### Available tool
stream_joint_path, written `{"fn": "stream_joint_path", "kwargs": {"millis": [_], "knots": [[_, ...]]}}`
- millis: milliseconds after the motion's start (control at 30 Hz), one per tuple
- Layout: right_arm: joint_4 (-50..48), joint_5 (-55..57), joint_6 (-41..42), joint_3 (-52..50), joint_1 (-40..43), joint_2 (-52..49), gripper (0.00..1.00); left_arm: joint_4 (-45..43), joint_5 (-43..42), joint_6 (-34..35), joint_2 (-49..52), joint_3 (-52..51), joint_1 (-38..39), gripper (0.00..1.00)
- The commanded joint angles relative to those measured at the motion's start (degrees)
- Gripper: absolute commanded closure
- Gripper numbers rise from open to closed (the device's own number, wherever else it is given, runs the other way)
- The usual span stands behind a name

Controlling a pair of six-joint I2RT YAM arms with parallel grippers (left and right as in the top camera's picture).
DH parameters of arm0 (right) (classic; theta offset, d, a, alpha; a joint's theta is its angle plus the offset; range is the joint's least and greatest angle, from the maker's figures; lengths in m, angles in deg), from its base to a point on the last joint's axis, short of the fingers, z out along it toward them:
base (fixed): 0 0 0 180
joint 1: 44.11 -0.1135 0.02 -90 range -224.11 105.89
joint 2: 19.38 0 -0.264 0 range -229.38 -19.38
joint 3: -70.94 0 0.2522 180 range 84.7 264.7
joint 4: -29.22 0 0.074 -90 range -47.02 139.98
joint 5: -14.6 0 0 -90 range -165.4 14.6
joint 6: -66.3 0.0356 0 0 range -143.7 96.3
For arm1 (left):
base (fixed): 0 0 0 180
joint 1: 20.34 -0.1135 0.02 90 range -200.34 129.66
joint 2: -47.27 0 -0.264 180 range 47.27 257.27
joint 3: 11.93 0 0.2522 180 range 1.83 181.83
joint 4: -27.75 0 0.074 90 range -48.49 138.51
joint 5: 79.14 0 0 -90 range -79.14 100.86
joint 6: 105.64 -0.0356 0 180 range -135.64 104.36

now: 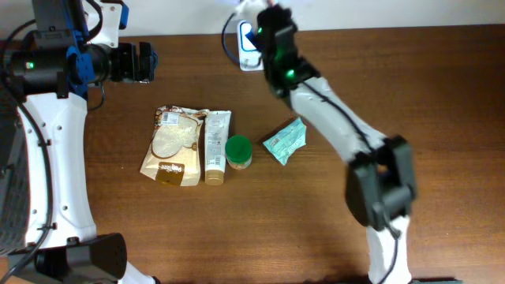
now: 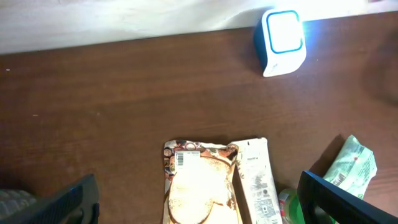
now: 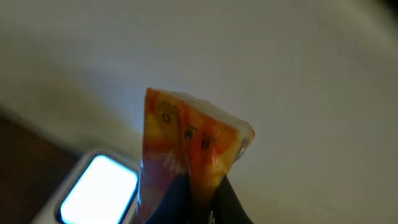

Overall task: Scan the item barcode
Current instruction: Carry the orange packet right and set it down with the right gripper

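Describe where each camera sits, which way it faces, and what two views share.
Overhead: above, looking straight down at the table; left arm, right arm and open left pincer show.
Left wrist: on the left arm, facing along the table toward the scanner and wall; its fingers at the bottom corners.
Right wrist: on the right arm, facing the wall over the scanner; right pincer shut on an orange packet.
Shared: all three show the scanner.
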Motion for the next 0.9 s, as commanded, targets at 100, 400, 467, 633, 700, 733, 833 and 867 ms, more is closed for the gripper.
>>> {"fn": "stream_joint_path", "kwargs": {"millis": [100, 400, 467, 633, 700, 733, 833, 867], "knots": [[30.84, -10.47, 39.32, 0.61, 8.92, 22.4, 0.96, -0.11, -0.61, -0.96, 0.13, 0.17, -0.2, 0.01], [69.61, -29.94, 45.68, -0.39, 35.65, 28.26, 0.96, -0.11, -0.61, -0.96, 0.13, 0.17, -0.2, 0.01], [72.13, -29.94, 45.05, -2.25, 39.19, 26.82, 0.96, -0.11, -0.61, -0.94, 0.13, 0.15, -0.2, 0.01], [65.13, -28.63, 45.09, -14.45, 45.59, 23.85, 0.96, -0.11, -0.61, -0.96, 0.13, 0.17, -0.2, 0.01], [58.62, -28.81, 45.09, -22.82, 47.41, 22.53, 0.96, -0.11, -0.61, -0.96, 0.13, 0.17, -0.2, 0.01], [54.69, -28.81, 45.07, -27.32, 48.06, 22.21, 0.96, -0.11, -0.61, -0.96, 0.13, 0.15, -0.2, 0.01], [46.21, -28.74, 45.07, -35.23, 49.13, 22.08, 0.96, -0.11, -0.61, -0.96, 0.13, 0.15, -0.2, 0.01], [44.22, -28.76, 45.07, -36.83, 49.44, 22.08, 0.94, -0.11, -0.61, -0.96, 0.13, 0.17, -0.2, 0.01]]}}
